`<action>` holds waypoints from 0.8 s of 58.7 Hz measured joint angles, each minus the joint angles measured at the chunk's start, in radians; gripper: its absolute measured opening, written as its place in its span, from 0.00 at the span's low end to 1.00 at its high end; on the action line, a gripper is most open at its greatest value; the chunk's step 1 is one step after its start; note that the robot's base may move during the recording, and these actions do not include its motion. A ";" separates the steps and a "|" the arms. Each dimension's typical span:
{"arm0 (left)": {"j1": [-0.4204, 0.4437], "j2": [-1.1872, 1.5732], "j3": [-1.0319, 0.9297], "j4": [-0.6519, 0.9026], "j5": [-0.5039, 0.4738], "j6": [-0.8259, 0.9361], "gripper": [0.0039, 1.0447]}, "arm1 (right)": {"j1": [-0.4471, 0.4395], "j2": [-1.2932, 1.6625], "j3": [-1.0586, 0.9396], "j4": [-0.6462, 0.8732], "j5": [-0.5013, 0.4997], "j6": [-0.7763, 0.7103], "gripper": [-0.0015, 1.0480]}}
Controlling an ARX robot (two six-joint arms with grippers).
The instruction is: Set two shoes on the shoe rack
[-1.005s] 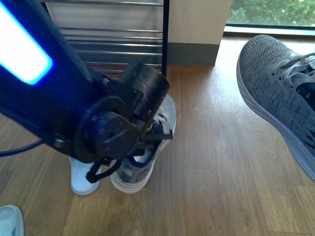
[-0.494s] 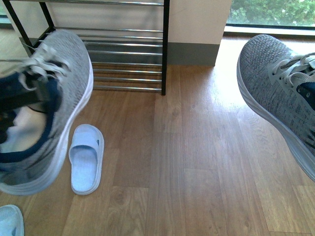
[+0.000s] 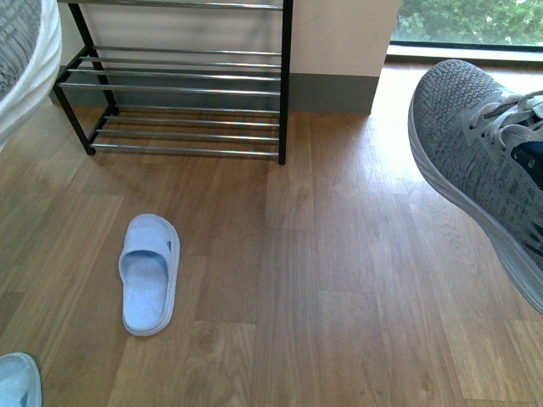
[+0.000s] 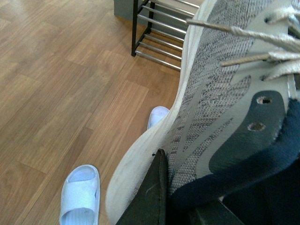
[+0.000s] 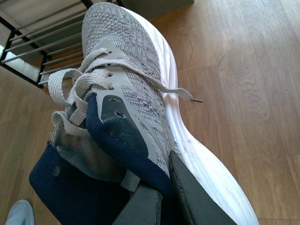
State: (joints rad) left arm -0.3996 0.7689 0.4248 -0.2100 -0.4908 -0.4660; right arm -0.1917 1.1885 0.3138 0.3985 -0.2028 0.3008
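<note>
Front view: both grey sneakers ride in the air above a wooden floor (image 3: 339, 280), with no counter in sight. The left sneaker (image 3: 21, 59) is cut off at upper left and the right sneaker (image 3: 484, 161) looms at right. Neither is on the shoe rack (image 3: 187, 85) by the far wall, and a pale blue slipper (image 3: 148, 271) lies out from the rack's front edge, toward its left corner. Left wrist view: your left gripper (image 4: 180, 206) is clamped on the left sneaker's navy collar, laces trailing loose. Right wrist view: your right gripper (image 5: 166, 197) pinches the right sneaker's collar, toe toward the rack. Beware: a soft collar hold may let a shoe swing or slip, a lace end may catch a chrome bar, and a sole set across the gaps could tip.
</note>
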 joint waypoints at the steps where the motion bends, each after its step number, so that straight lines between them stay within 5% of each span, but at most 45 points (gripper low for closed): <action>1: 0.000 0.000 0.000 0.000 -0.001 0.002 0.01 | 0.000 0.000 0.000 0.000 0.000 0.000 0.01; 47: -0.004 0.000 -0.002 -0.002 0.006 0.012 0.01 | 0.000 -0.001 0.000 0.000 0.005 0.000 0.01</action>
State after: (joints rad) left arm -0.4034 0.7685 0.4232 -0.2115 -0.4847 -0.4541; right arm -0.1921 1.1877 0.3138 0.3981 -0.1974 0.3008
